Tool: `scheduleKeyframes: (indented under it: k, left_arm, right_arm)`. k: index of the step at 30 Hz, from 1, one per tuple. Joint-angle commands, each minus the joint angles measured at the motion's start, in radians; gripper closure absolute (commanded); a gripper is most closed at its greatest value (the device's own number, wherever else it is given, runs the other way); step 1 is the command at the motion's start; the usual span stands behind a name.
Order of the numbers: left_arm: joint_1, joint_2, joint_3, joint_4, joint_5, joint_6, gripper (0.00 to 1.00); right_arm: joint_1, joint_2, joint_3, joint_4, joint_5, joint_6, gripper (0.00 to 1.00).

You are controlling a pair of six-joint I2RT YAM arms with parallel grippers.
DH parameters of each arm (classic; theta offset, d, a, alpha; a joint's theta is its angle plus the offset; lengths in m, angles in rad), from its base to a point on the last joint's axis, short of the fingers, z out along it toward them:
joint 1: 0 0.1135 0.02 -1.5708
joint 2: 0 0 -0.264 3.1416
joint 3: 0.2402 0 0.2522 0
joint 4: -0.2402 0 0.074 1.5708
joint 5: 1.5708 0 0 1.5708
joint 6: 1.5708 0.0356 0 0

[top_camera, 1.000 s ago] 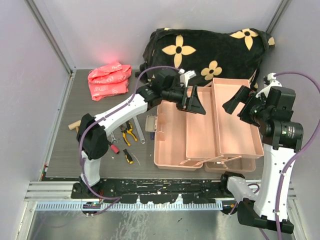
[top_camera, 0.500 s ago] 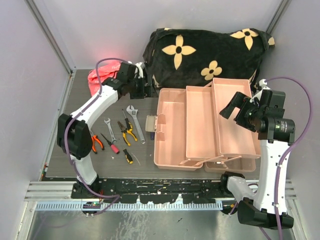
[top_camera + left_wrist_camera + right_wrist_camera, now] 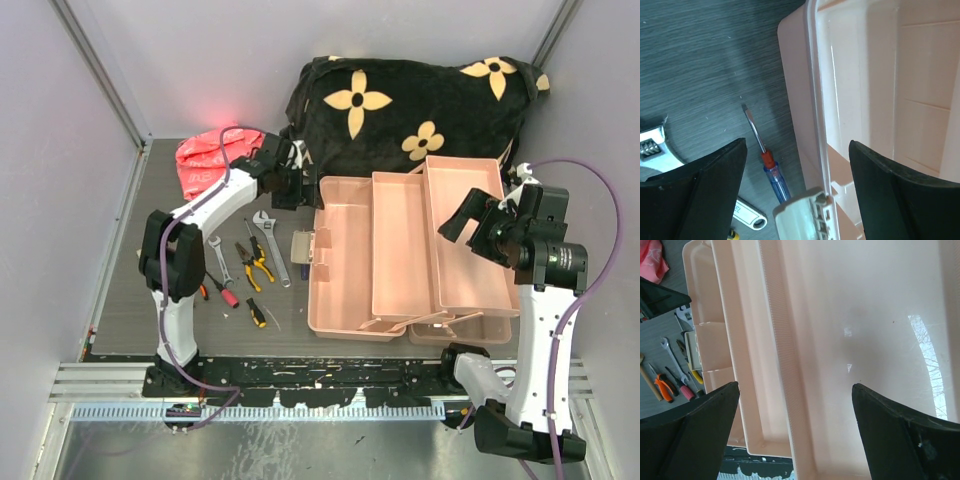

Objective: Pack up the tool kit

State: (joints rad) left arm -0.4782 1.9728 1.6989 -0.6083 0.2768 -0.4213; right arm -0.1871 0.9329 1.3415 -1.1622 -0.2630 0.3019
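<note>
The pink tool box (image 3: 345, 290) stands open with its trays (image 3: 470, 280) folded out to the right. Hand tools lie left of it: an adjustable wrench (image 3: 270, 242), pliers (image 3: 258, 264), a small spanner (image 3: 218, 258) and a yellow-black screwdriver (image 3: 256, 312). My left gripper (image 3: 290, 188) is open and empty above the box's left wall (image 3: 797, 95). In the left wrist view (image 3: 797, 142) a blue-handled screwdriver (image 3: 775, 177) lies between its fingers, beside the box's latch (image 3: 800, 217). My right gripper (image 3: 462, 222) is open and empty above the right tray (image 3: 850, 315).
A pink plastic bag (image 3: 212, 160) lies at the back left. A black blanket with yellow flowers (image 3: 410, 100) is bunched behind the box. Orange-handled pliers (image 3: 193, 290) and a red-handled screwdriver (image 3: 224, 292) lie by the left arm. Walls close in both sides.
My left gripper left the space above the box, swung left toward the pink bag, then came back to the box's left edge. My right gripper shifted slightly over the right tray.
</note>
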Motion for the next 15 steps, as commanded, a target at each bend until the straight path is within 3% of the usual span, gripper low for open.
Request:
scheduleKeyframes:
  k: [1, 5, 15]
  left_arm:
    - [-0.034, 0.06, 0.067, 0.018, 0.019, -0.013, 0.16]
    - [-0.072, 0.119, 0.128, 0.016, -0.032, -0.001, 0.22]
    - [-0.096, 0.144, 0.12, -0.008, -0.203, -0.015, 0.63]
  right_arm:
    - [0.002, -0.031, 0.018, 0.004, 0.02, -0.009, 0.0]
    - [0.003, -0.038, 0.033, -0.018, 0.03, -0.008, 0.0]
    - [0.002, -0.046, 0.04, -0.038, 0.053, 0.004, 0.0]
